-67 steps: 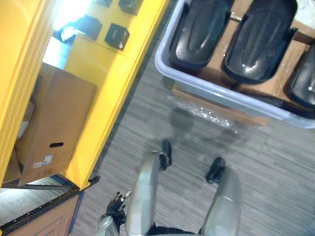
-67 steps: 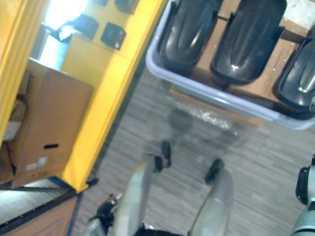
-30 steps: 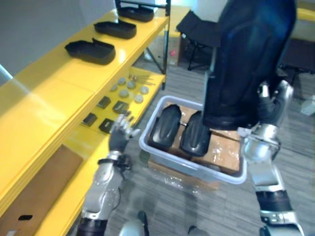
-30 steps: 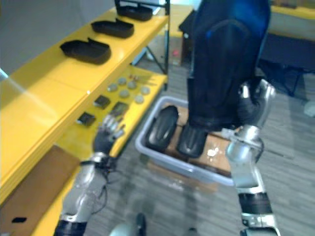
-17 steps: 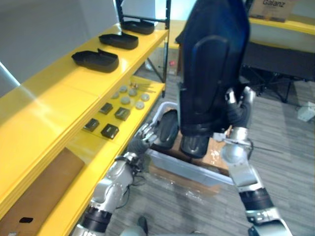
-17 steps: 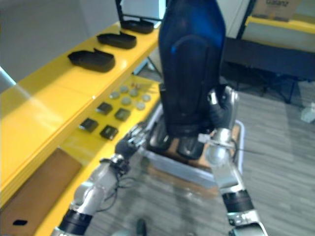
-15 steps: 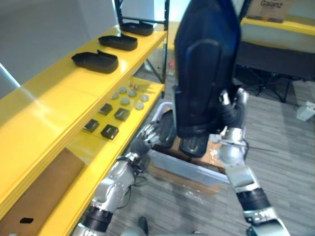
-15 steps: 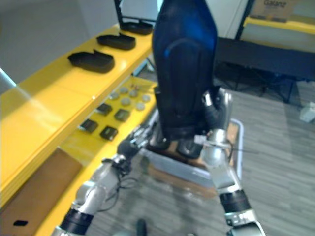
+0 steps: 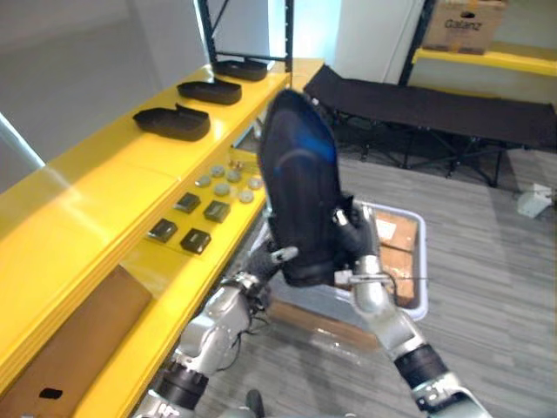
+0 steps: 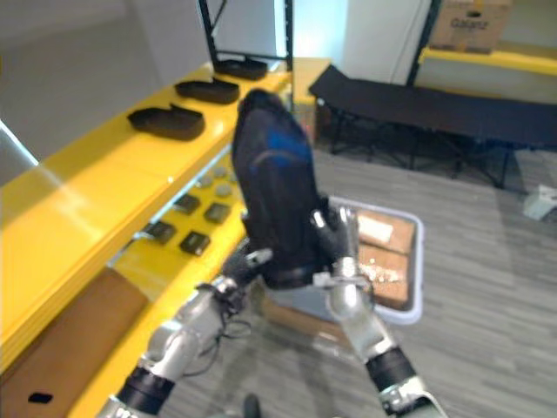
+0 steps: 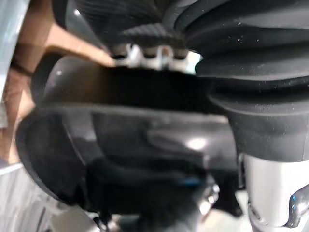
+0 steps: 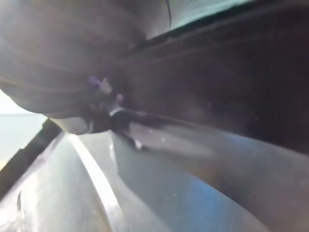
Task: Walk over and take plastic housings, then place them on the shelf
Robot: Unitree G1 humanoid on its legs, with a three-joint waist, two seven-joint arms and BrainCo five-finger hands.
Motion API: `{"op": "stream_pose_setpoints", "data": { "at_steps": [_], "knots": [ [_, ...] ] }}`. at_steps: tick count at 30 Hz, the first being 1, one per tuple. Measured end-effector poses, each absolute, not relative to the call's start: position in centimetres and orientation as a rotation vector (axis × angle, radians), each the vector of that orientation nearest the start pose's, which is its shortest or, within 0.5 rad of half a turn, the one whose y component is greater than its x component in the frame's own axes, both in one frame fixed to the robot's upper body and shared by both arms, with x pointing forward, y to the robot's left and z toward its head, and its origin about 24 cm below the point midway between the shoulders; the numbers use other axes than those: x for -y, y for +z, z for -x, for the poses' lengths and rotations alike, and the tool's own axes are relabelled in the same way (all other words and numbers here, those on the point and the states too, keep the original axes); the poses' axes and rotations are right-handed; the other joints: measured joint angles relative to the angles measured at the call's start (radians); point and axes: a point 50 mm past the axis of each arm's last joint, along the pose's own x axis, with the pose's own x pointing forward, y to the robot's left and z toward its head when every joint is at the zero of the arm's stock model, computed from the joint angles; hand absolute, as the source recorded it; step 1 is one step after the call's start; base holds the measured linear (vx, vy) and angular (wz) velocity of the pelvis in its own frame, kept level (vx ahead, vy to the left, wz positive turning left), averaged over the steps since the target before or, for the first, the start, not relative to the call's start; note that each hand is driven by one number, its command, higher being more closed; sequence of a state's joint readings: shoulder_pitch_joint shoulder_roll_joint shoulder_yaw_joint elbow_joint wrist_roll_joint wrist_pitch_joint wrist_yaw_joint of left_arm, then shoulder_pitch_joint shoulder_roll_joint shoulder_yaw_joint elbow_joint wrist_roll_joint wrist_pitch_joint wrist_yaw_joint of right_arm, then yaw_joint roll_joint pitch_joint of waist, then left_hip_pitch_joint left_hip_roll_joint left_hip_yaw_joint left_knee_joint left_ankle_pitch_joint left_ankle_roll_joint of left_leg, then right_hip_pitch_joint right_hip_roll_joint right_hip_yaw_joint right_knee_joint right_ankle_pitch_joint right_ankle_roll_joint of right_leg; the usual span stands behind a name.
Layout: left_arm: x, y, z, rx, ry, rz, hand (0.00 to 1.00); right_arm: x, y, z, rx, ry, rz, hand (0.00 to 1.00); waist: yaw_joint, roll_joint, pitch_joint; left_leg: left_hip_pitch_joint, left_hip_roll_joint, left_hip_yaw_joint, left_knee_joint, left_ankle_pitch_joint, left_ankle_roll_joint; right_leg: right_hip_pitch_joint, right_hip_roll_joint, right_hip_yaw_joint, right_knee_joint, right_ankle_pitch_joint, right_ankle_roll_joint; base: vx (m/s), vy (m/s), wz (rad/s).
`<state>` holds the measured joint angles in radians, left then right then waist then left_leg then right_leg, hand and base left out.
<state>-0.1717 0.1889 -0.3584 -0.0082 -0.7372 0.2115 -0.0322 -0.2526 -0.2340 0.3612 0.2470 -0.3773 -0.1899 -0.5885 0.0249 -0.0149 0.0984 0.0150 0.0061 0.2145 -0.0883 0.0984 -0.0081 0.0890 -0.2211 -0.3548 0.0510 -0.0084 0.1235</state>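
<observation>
One black housing (image 9: pixel 300 187) is hanging up in the air, between the yellow shelf and the grey bin (image 9: pixel 423 261). It is not touching either of them. It is standing almost straight up. Its long side is running up and down. Its round, thin end is pointing up and leaning a little toward the shelf, and its wide end is pointing down. Its open, hollow side is facing the robot's head.

The right hand (image 9: pixel 352 242) is curling its fingers (image 9: pixel 342 216) round the right edge of the housing, low down, and gripping it. The left hand (image 9: pixel 261 261) is touching the low left side. I cannot tell if it is gripping or just pushing, because the housing is hiding most of it.

Three more housings (image 9: pixel 171 124) are already lying in a row along the far end of the top shelf board (image 9: pixel 113 174). So I think the picking-up part is done for this one, and the putting-down part is waiting. The near end of the board is looking bare, so a spot is waiting there.

Small dark and round parts (image 9: pixel 196 239) are lying on the lower board. Brown card is showing inside the bin.
</observation>
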Motion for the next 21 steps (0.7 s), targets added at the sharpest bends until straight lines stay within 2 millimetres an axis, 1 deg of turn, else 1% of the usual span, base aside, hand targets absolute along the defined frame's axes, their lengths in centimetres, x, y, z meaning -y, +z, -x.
{"op": "stream_pose_setpoints", "data": {
  "at_steps": [1,6,7,9,10,14,18,21],
  "knots": [
    [-7.5,5.6,-26.4,-0.206,-0.507,0.468,0.0,11.9,6.2,-28.4,0.37,-0.129,0.566,1.0,0.002,-0.003,-0.002,0.0,0.0,0.0,0.0,0.002,-0.001,0.002,0.001,0.0,-0.004,0.007,0.007,0.06,0.0,0.02],
    [-7.4,5.5,-26.3,-0.21,-0.501,0.445,0.0,11.8,5.6,-28.3,0.347,-0.126,0.565,1.0,0.001,-0.008,-0.006,0.002,0.001,-0.002,0.001,0.003,-0.002,0.008,0.009,0.0,-0.009,0.013,0.006,0.02,-0.001,0.0],
    [-7.4,5.4,-26.3,-0.207,-0.498,0.428,1.0,11.7,5.6,-28.3,0.346,-0.125,0.564,1.0,0.001,-0.009,-0.007,0.003,0.001,-0.003,0.001,0.003,-0.002,0.009,0.009,0.0,-0.01,0.013,0.006,0.0,0.0,0.0],
    [-7.5,5.4,-26.4,-0.204,-0.485,0.394,1.0,11.5,5.5,-28.3,0.343,-0.118,0.56,1.0,0.001,-0.012,-0.013,0.003,0.002,-0.005,0.001,0.004,-0.003,0.01,0.01,-0.001,-0.01,0.013,0.006,0.0,0.0,0.0],
    [-7.6,5.3,-26.4,-0.196,-0.47,0.345,1.0,11.3,5.4,-28.2,0.343,-0.107,0.559,1.0,0.001,-0.014,-0.018,0.003,0.003,-0.006,0.001,0.004,-0.003,0.012,0.011,-0.002,-0.01,0.012,0.005,0.0,0.0,0.0],
    [-7.9,5.2,-26.5,-0.185,-0.419,0.263,1.0,11.0,5.2,-27.8,0.354,-0.093,0.544,1.0,0.001,-0.015,-0.019,0.007,0.004,-0.008,0.0,0.006,-0.003,0.015,0.012,-0.002,-0.011,0.009,-0.001,-0.01,0.003,0.0],
    [-8.2,5.1,-26.6,-0.186,-0.388,0.252,1.0,10.6,5.1,-27.4,0.372,-0.09,0.514,1.0,0.001,-0.015,-0.019,0.009,0.004,-0.004,0.0,0.007,-0.002,0.011,0.013,0.001,-0.008,0.007,-0.003,-0.01,0.008,-0.03],
    [-8.8,5.0,-26.6,-0.174,-0.357,0.238,1.0,10.2,5.2,-27.2,0.381,-0.071,0.503,1.0,0.001,-0.015,-0.019,0.011,0.005,0.008,0.0,0.007,-0.002,0.0,0.011,0.009,-0.006,0.006,-0.005,-0.02,0.018,-0.11]
  ]
}}
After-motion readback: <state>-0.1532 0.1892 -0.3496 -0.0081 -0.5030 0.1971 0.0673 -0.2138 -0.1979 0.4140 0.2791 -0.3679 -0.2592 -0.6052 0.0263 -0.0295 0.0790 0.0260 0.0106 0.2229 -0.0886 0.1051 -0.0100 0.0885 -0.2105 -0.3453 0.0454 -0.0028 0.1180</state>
